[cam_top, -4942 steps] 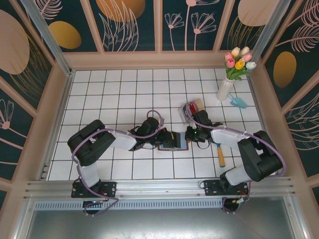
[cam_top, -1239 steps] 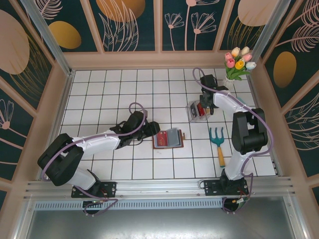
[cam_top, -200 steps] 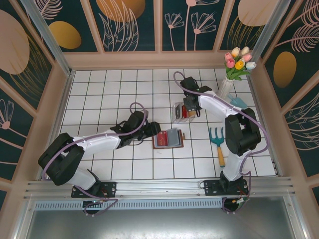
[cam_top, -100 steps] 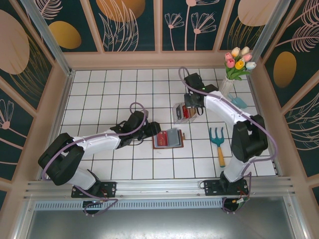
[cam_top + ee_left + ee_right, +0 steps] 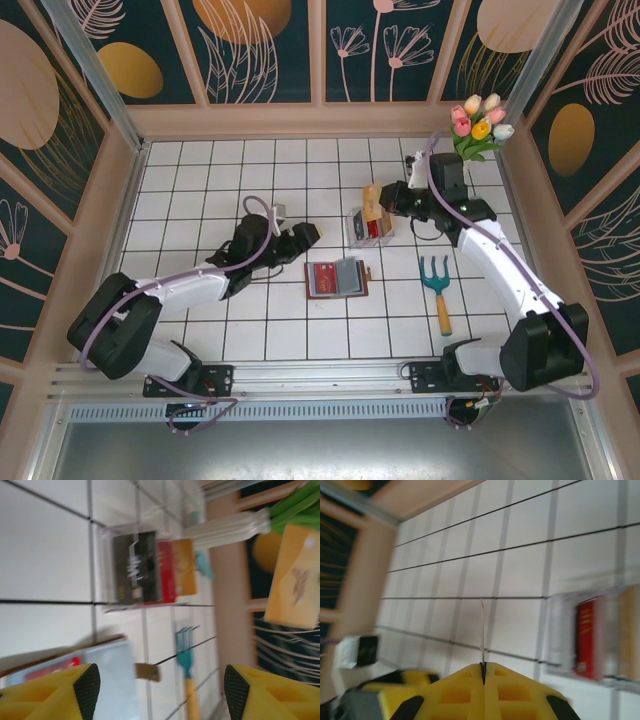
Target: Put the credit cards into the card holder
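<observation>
White-tiled table (image 5: 200,170): brown leather card holder (image 5: 337,294) carries two cards (image 5: 322,277), more wait. Right claw (image 5: 384,198) pinches a tan plastic card (image 5: 372,197); left claw (image 5: 303,233) spread.

A white vase (image 5: 452,178) of tulips (image 5: 478,122) is recorded upright at the far right of the white tiled table (image 5: 210,190), with a small teal trowel (image 5: 480,205) laid just beside its base, a wooden-handled teal hand fork (image 5: 437,285) laid nearer than the vase, and a clear plastic tray (image 5: 352,228) set to the vase's left.
</observation>
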{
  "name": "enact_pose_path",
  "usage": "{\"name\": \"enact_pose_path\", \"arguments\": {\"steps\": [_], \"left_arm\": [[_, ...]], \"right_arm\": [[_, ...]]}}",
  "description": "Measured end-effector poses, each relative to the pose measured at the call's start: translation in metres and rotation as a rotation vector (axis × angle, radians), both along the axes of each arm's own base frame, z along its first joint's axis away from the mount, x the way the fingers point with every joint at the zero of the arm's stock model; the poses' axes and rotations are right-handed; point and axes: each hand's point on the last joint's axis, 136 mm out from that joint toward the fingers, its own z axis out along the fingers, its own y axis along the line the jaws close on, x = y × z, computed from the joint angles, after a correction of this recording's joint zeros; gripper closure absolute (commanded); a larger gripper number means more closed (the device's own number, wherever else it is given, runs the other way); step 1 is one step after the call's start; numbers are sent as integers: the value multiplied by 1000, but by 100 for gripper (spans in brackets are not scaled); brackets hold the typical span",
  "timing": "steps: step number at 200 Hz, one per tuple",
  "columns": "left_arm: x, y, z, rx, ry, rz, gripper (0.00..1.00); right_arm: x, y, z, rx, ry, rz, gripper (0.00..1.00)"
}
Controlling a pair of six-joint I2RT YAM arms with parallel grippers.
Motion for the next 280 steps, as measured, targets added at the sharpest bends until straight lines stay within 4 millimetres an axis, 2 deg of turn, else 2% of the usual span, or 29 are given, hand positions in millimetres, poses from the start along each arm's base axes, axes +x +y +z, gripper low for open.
{"name": "enact_pose_path", "arguments": {"steps": [27,52,105,145,170,178,186,198,217,235,252,268,280], "left_arm": [[4,-18,33,-147,-52,-64,33],[6,-31,57,-236,-90,-121,35],[0,-39,73,-308,-116,-184,49],[-1,-43,80,-329,-124,-215,71],[-2,-44,82,-333,-134,-227,91],[-2,-44,83,-335,-133,-228,95],[-2,-43,83,-337,-135,-226,99],[-2,-43,81,-329,-133,-226,100],[-3,-40,64,-276,-106,-203,100],[-8,-28,36,-193,-62,-153,100],[-20,-18,6,-113,-10,-120,100],[-35,-17,-22,-48,43,-115,100],[-45,-19,-37,-8,72,-123,100]], "right_arm": [[-18,21,7,173,29,91,100],[-24,30,10,250,50,135,100],[-32,41,21,347,59,195,100],[-38,51,25,388,67,236,100],[-36,52,20,386,80,234,100],[-35,51,18,380,82,227,97],[-33,49,13,365,89,211,93],[-31,47,5,340,102,192,81],[-30,42,-17,272,120,148,69],[-35,33,-53,189,169,88,65],[-49,27,-94,114,235,56,62],[-66,22,-130,51,303,37,56],[-75,19,-149,15,341,26,51]]}}
